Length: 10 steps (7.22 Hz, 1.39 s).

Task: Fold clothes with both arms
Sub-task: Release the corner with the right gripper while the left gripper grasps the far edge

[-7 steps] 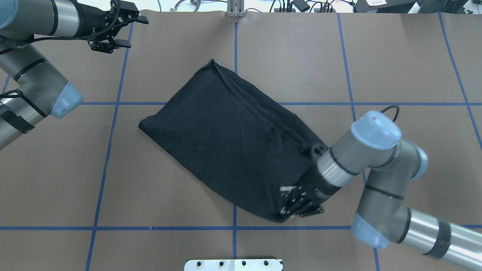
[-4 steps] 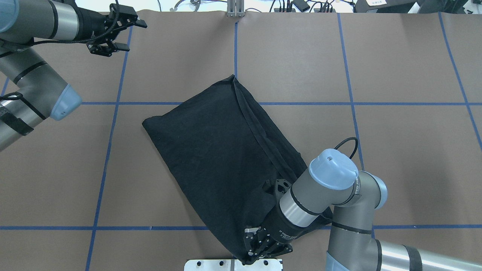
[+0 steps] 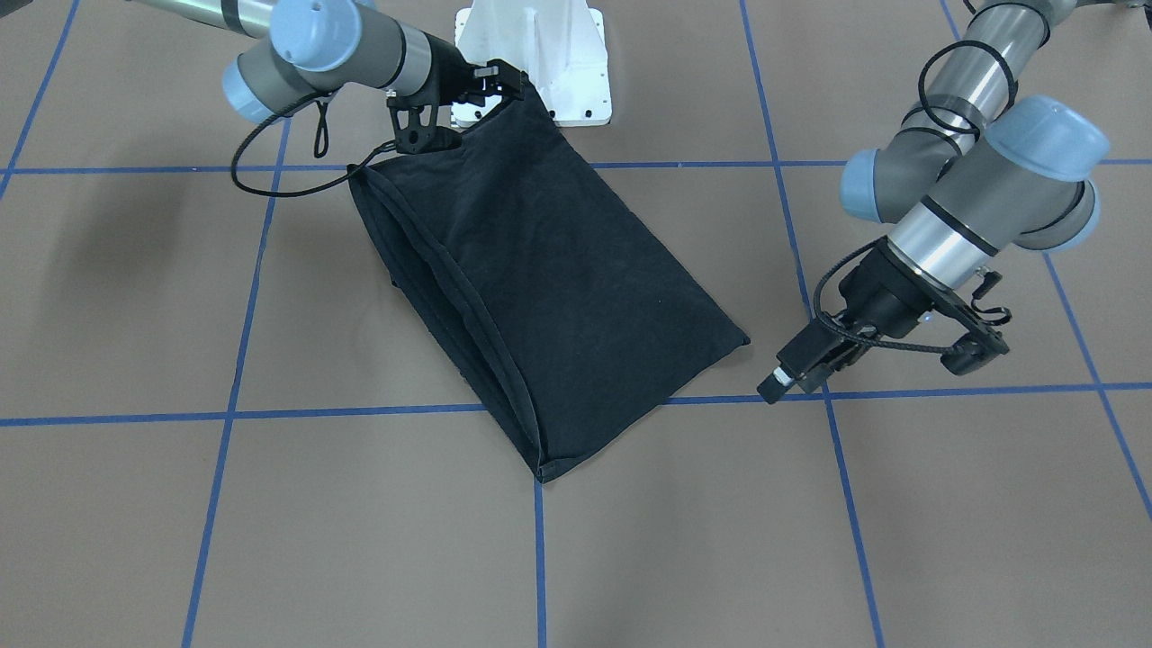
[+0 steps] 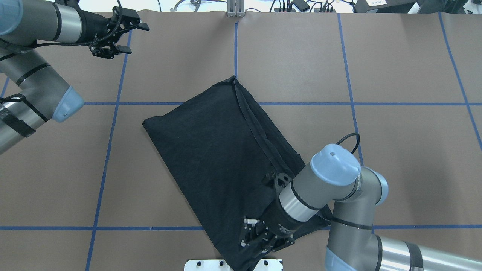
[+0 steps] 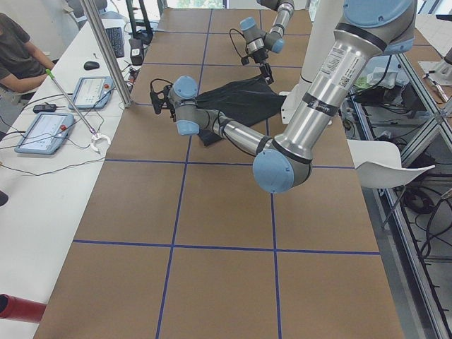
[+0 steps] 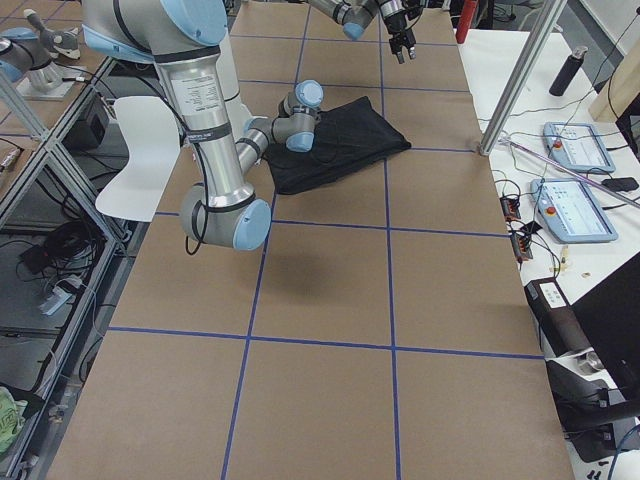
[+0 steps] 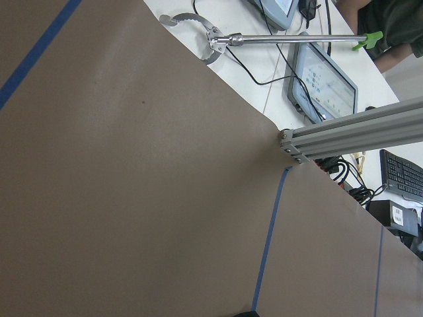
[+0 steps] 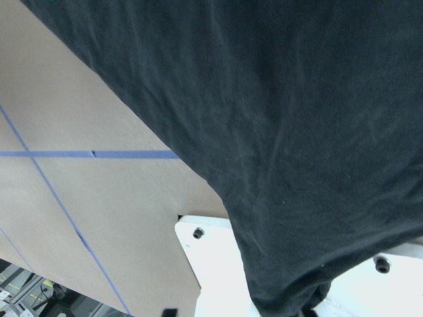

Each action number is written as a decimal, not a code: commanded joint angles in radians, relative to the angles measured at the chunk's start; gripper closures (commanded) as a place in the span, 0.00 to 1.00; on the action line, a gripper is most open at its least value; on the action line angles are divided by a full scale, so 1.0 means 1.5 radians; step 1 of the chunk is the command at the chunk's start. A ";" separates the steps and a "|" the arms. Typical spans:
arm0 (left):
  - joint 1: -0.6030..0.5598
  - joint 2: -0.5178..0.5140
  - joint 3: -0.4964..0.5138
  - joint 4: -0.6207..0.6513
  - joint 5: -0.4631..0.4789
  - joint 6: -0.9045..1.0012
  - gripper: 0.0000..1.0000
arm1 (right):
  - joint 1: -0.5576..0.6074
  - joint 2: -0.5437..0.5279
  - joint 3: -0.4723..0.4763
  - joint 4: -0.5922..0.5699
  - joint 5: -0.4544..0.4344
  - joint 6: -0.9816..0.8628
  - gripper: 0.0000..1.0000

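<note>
Right, my right gripper (image 4: 260,241) is letting go of the shirt (image 4: 211,150) corner; left gripper (image 4: 122,35) hangs wide open; no readable writing.

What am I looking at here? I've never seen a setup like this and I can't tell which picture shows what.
This is a robot with two jointed arms at a brown table marked with blue tape lines. A folded black T-shirt lies on it.

The overhead view looks down from behind the robot. The front view faces it from across the table, so the sides swap there. Two side views look along the table from each end. Two more pictures come from cameras on the wrists.

The right gripper is at the shirt's near corner, by the white base, and is opening to let go of the cloth; its camera sees mostly black fabric. The left gripper is open, apart from the shirt, near the table's far edge. Its camera sees bare table and, beyond it, tablets and a grabber tool.
</note>
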 commanded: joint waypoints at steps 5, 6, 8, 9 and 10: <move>0.150 0.083 -0.083 0.176 0.051 0.037 0.00 | 0.178 0.008 -0.005 -0.001 -0.018 -0.005 0.00; 0.150 0.082 -0.079 0.204 0.075 0.063 0.00 | 0.178 0.008 -0.006 -0.001 -0.022 -0.005 0.00; 0.153 0.089 -0.060 0.206 0.092 0.078 0.00 | 0.178 0.008 -0.016 0.001 -0.029 -0.005 0.00; 0.156 0.092 -0.059 0.206 0.103 0.079 0.00 | 0.178 0.008 -0.018 0.002 -0.036 -0.005 0.00; 0.163 0.092 -0.059 0.206 0.104 0.079 0.00 | 0.179 0.007 -0.022 0.002 -0.040 -0.006 0.00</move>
